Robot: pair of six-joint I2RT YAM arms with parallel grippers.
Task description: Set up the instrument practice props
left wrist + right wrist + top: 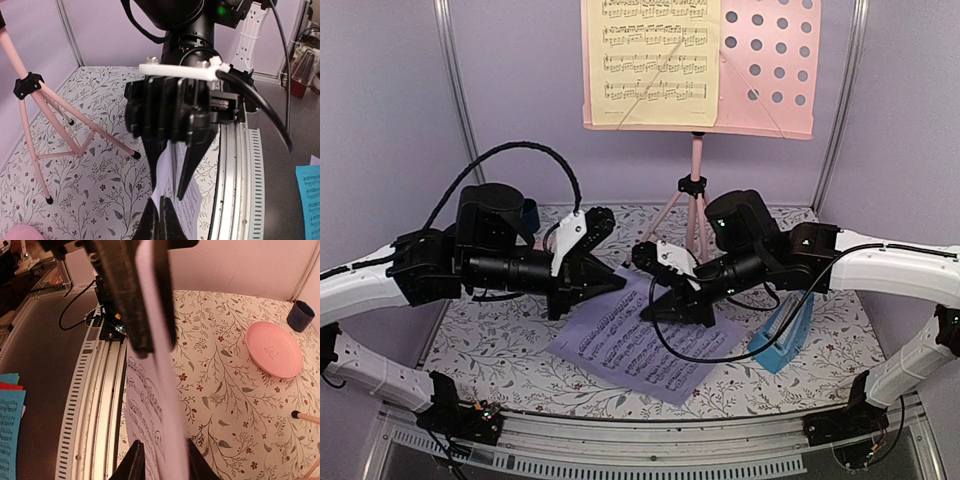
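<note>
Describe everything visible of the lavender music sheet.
The lavender sheet is thin paper printed with rows of black staves. Most of it hangs skewed above the floral cloth between the arms; its far edge is raised, pinched by the shut left gripper, while the right gripper straddles it, gap showing.

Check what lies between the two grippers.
The lavender sheet spans the gap: pinched by the left gripper, its edge running between the open fingers of the right gripper. Right wrist view shows it.

High rear overview, two close wrist views (shared: lavender sheet point(620, 345)).
</note>
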